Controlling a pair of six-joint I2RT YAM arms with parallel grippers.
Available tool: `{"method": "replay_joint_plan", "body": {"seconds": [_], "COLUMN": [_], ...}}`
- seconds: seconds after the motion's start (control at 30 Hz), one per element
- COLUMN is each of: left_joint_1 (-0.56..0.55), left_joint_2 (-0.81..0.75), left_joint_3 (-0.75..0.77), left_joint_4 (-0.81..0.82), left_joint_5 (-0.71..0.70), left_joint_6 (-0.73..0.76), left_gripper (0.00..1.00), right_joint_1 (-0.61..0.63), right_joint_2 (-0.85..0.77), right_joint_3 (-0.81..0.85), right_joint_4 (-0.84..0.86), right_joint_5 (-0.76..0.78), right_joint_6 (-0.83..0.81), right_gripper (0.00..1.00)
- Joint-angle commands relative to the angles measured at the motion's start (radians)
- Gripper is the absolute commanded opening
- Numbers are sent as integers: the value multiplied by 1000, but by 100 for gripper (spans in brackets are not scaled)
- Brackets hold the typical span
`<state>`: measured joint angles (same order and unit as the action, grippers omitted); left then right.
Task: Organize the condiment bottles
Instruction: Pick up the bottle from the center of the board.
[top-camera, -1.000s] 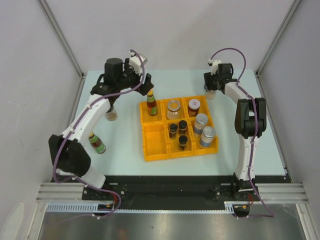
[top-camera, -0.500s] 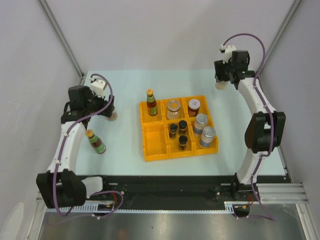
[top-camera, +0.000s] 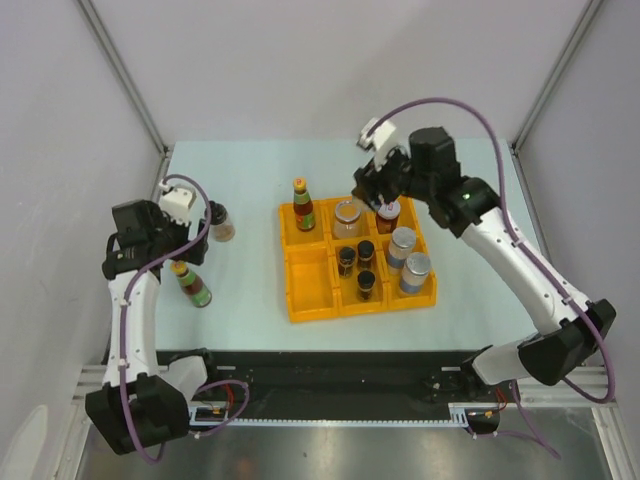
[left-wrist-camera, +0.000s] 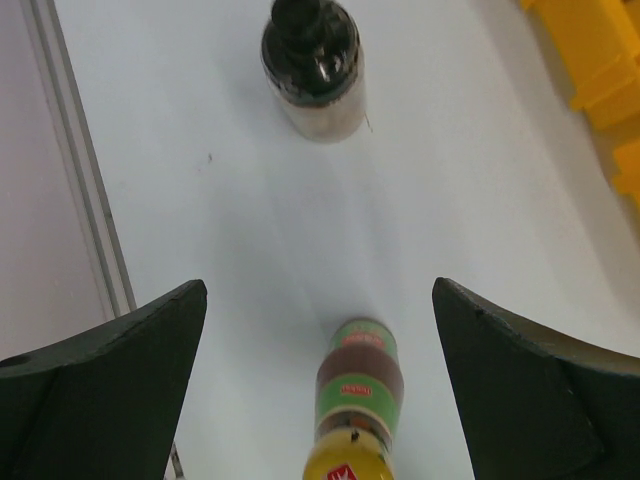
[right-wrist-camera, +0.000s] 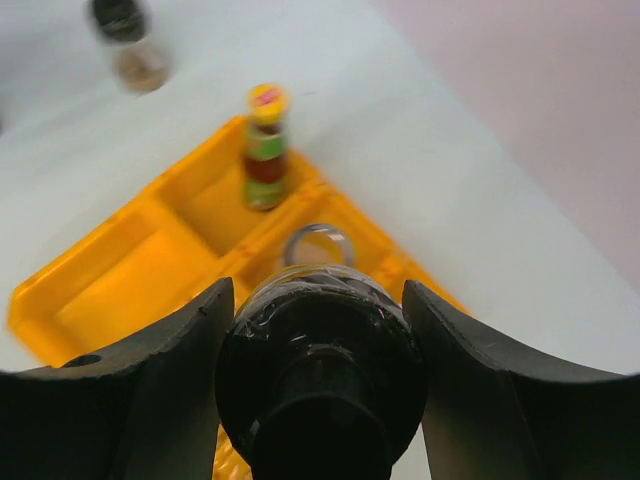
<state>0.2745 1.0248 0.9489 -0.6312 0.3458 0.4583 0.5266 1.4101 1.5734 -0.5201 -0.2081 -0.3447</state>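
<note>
1. The right gripper (right-wrist-camera: 315, 290) is clenched on a black-capped spice jar (right-wrist-camera: 320, 385); the jar is held in the air above the back row of the yellow tray (top-camera: 295, 316).
2. The left gripper (left-wrist-camera: 318, 290) is spread wide and nothing is grasped; a slim sauce bottle (left-wrist-camera: 358, 395) is seen between its fingers (touched by neither); a second black-capped jar (left-wrist-camera: 312, 65) is seen farther ahead on the tabletop (left-wrist-camera: 470, 180).
3. In the tray, another sauce bottle (top-camera: 303, 206) is kept in the back-left compartment; a silver-lidded jar (top-camera: 347, 217) in the back-middle; three small dark-capped jars (top-camera: 366, 285) in the front-middle; two blue-labelled shakers (top-camera: 415, 272) in the front-right.
</note>
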Motion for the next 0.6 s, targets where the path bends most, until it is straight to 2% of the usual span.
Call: {"method": "replay_joint_plan", "body": {"seconds": [0.0,0.23,0.57], "left_joint_1": [26,38,49], "left_joint_2": [-84,-161,-126], "left_joint_3": [-36,-45,-55], "left_joint_4": [-171,-286,-243], "left_joint_5": [2,-73,-93], "left_joint_6": [132,181,183], "left_gripper": [100,100,100], "right_joint_1": [119,239,312], "right_joint_2": [-5,95,231], "right_joint_3": [-65,-125,-171], "right_joint_4": [-41,-11,112], "right_joint_5": [-37,-60,-25], "right_joint_6": [-53,-54,-17], "right_gripper": [4,1,0]}}
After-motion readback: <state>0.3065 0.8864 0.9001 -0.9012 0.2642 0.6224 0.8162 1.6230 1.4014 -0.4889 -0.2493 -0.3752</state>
